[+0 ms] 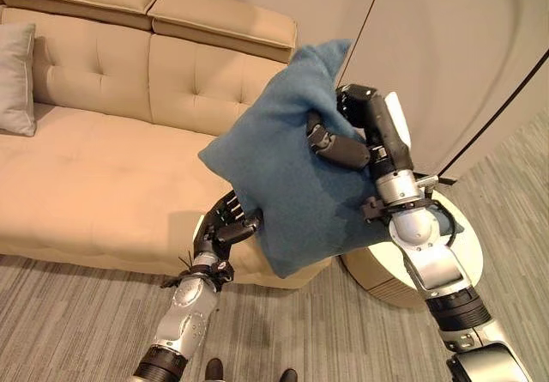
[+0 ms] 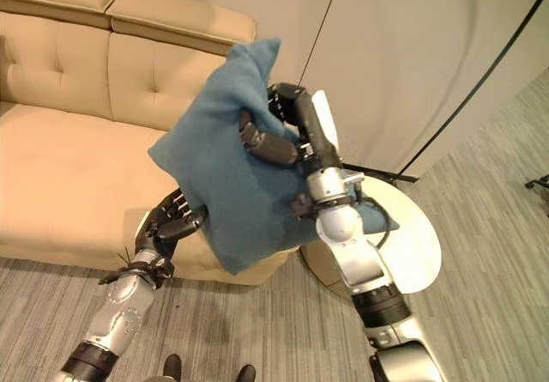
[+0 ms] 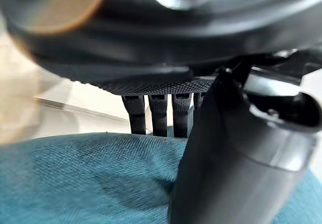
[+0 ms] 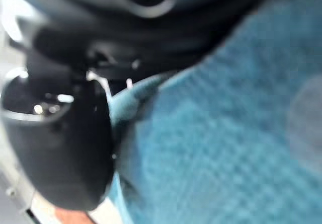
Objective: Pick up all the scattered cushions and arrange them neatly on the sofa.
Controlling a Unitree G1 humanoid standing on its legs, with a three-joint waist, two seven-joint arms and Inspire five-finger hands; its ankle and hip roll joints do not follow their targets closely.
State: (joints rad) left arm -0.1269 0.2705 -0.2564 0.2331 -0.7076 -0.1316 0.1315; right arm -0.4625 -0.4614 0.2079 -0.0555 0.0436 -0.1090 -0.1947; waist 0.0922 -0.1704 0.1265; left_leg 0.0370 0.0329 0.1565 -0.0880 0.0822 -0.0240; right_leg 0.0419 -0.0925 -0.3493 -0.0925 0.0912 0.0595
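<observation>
**The right hand holds a blue cushion up in front of the sofa while the left hand closes on it**

Left eye view: A blue cushion (image 1: 287, 184) is held in the air, tilted with one corner pointing up, in front of a beige sofa (image 1: 103, 167). The right hand (image 1: 343, 142) grips it near its upper right side, thumb and fingers curled into the fabric so that it dents. The left hand (image 1: 230, 223) is at the cushion's lower left edge, its fingers still open around it and starting to close. A grey cushion (image 1: 15, 77) leans upright against the sofa's backrest at the far left. Behind the right arm, a round cream-coloured table (image 1: 459, 236) stands on the grey striped carpet (image 1: 86, 313), just beside the sofa's end.

Right eye view: The same scene, with the cushion hanging over the sofa's front right corner. A pale wall (image 2: 412, 56) rises behind the right hand.

Left wrist view: The left hand's fingers (image 3: 161, 116) reach over the far edge of the blue cloth, and its thumb (image 3: 226, 168) is on the near side, but the cushion is not yet pinched between them.

Right wrist view: Blue fabric lies tight against the right hand, the thumb (image 4: 60, 143) dark beside it.
</observation>
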